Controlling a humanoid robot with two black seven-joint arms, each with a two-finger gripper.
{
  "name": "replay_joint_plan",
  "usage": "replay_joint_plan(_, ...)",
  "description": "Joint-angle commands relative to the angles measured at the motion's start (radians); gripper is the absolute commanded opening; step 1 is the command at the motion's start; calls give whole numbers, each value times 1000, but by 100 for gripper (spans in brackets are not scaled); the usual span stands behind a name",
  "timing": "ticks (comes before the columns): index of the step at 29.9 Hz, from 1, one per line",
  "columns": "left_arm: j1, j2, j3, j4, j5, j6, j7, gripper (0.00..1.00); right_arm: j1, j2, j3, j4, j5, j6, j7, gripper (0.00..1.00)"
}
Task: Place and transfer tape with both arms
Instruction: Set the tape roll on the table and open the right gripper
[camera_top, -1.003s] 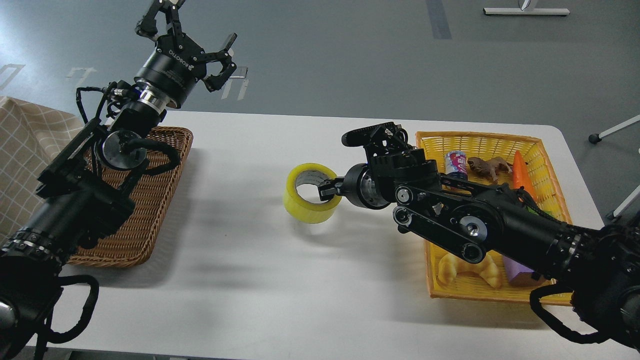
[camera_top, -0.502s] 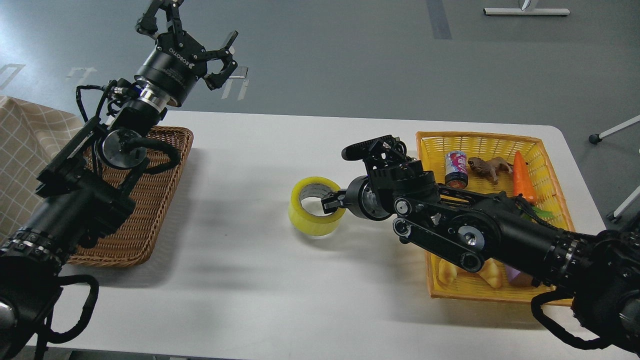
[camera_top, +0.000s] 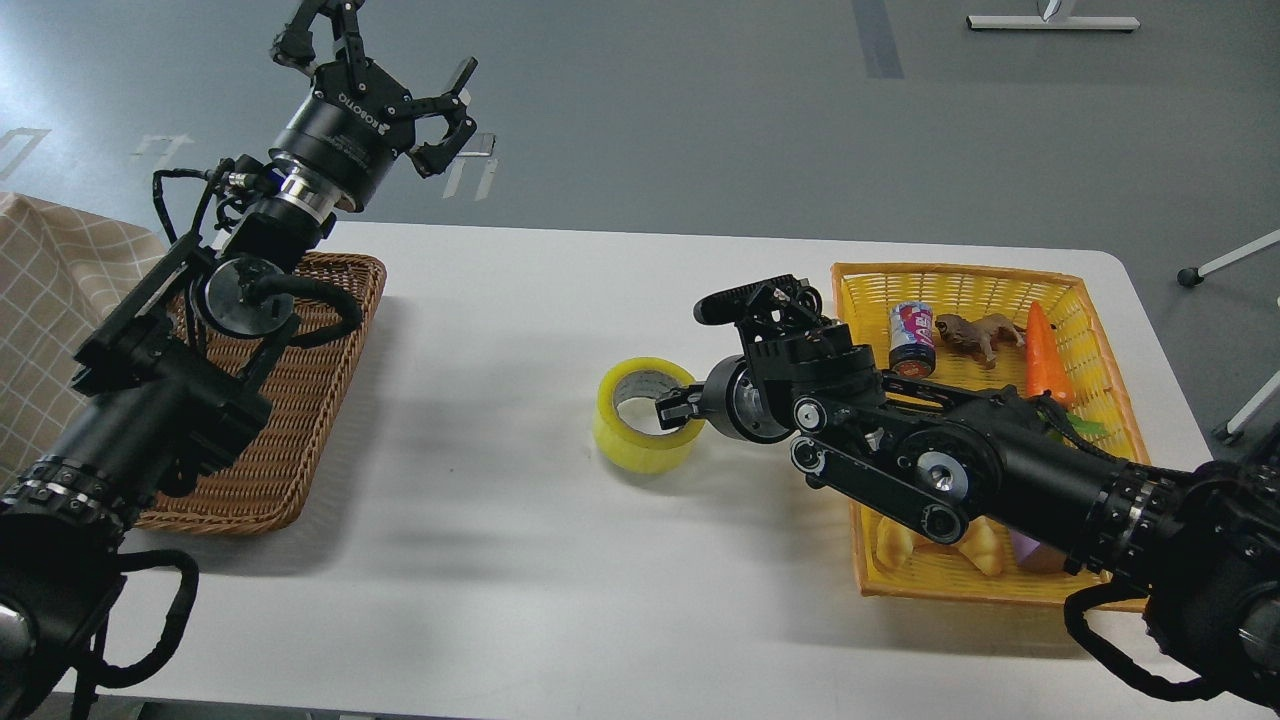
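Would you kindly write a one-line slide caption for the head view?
Right end effector grips the yellow tape on the white table; left end effector hangs open above the wicker basket.

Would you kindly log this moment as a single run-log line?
right pincer: shut on tape, roll on white table | left pincer: open, raised, empty | wicker tray: no tape

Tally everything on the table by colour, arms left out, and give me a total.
Yellow: 3, the tape, the yellow basket, the croissant
Brown: 2, the wicker basket, the toy animal
Orange: 1, the carrot
Purple: 1, the block
Red, white and blue: 1, the can
Total: 8
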Motion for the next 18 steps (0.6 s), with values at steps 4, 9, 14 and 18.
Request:
replay_joint_plan(4,-1,-1,0,-8,0,0,0,98,-9,0,-3,-1,1,0,0,0)
replay_joint_plan(9,-1,-1,0,-15,-1,0,0,98,-9,0,-1,-1,2,0,0,10)
replay_joint_plan(14,-1,-1,0,-15,-1,0,0,98,-18,0,-1,0,4,0,0,23)
replay_joint_plan(18,-1,0,-1,-15,-1,0,0,98,-21,0,-1,-1,2,0,2,32)
